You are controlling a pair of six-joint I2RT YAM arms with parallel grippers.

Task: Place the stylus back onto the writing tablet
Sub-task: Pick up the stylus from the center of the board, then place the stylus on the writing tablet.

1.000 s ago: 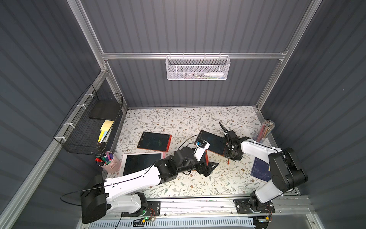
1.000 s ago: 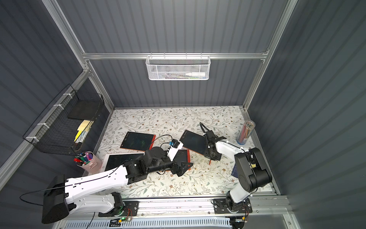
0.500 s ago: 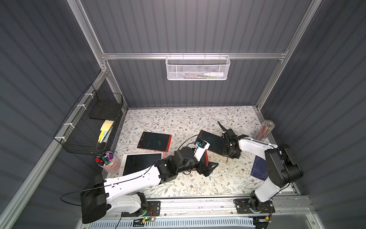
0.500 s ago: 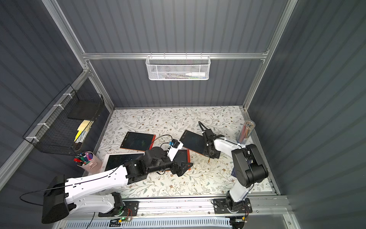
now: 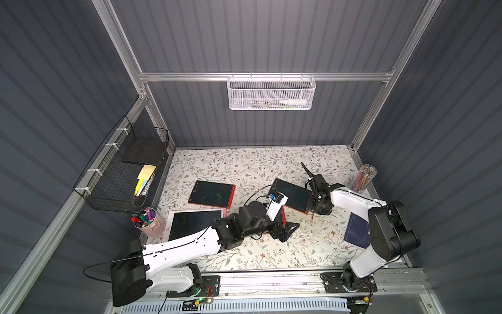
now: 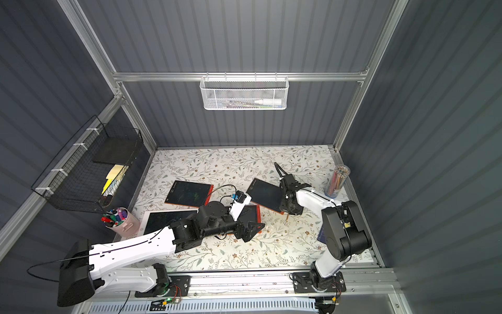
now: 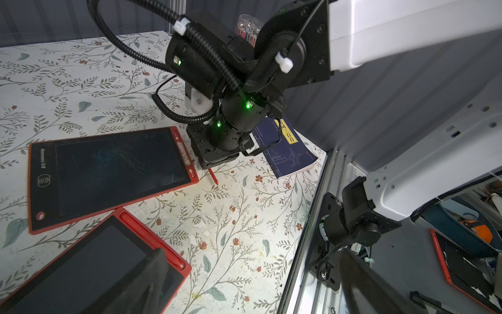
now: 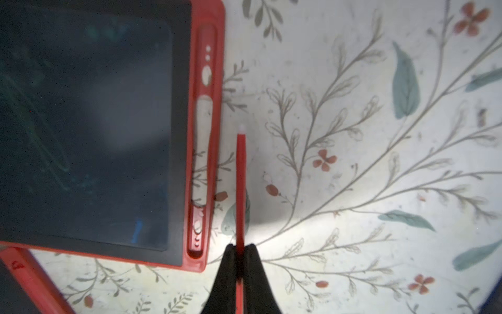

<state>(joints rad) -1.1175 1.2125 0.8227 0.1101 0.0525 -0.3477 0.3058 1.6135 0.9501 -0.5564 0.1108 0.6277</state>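
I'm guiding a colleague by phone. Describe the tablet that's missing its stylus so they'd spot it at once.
On the floral tabletop, find the right hand, shut on a thin red stylus. The red-framed, black-screened writing tablet lies beside it. Unlike the neighbouring red-framed tablet with a red pen docked, this one carries none.

red stylus, red-framed black writing tablet, white tabletop with leaf-and-flower print, dark blue book, pink cup

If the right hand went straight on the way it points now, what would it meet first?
Probably the floral tabletop: the right hand points down, shut on the red stylus, whose tip would touch first, just beside the empty slot of the red tablet.
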